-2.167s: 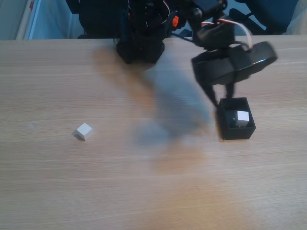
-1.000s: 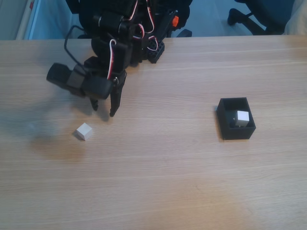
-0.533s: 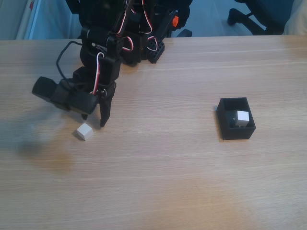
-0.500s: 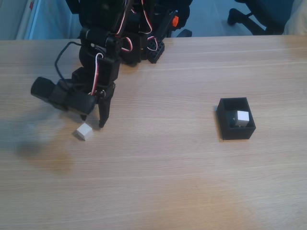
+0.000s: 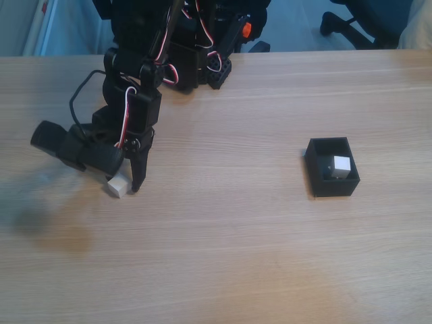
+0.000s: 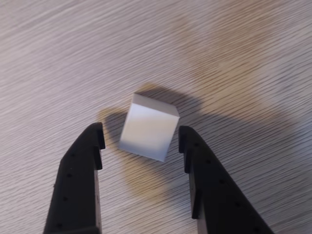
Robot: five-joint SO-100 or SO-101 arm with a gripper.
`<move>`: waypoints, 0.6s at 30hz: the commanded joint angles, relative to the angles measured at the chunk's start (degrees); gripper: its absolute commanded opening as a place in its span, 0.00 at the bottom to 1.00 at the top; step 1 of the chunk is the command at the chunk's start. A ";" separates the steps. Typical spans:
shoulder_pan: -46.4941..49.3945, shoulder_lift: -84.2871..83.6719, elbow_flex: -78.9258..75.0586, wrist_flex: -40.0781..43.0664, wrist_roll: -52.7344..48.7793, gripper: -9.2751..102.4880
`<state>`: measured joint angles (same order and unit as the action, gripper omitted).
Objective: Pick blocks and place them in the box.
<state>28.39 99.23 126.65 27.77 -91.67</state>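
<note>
Black servo arm (image 5: 131, 88) w/ red-and-white wiring reaches from its base at the far edge of the light wood-grain bench (image 5: 236, 256) toward the left of the fixed view, elbow up, forearm angled down, wrist bent so the black two-finger tool (image 5: 123, 183) points down at the bench. Tool is released: fingers spread, one each side of a small plain white cube (image 5: 119, 184), not clamped on it. In the wrist view the tool (image 6: 140, 135) enters from the bottom edge; the cube (image 6: 148, 127) sits just past the tips, a little gap to the left finger (image 6: 80, 170), right finger (image 6: 204, 170) nearly touching it, can't tell if contact. Cube rests flat on the bench, turned slightly so its faces aren't square w/ the fingers; no long axis, it's a cube.

Well apart, right side of the fixed view: small black open-topped rectangular box (image 5: 317, 181), long side running roughly front-to-back, w/ a second white cube (image 5: 341, 164) inside near its right wall.
</note>
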 commanded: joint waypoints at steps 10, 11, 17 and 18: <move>-0.44 -0.97 -2.90 -3.52 0.97 0.14; -0.62 -0.97 -2.99 -3.69 0.97 0.12; -0.88 -0.26 -2.55 -3.69 0.88 0.08; -0.97 0.35 -2.37 -3.52 0.70 0.08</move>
<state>27.86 98.00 126.39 24.96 -91.05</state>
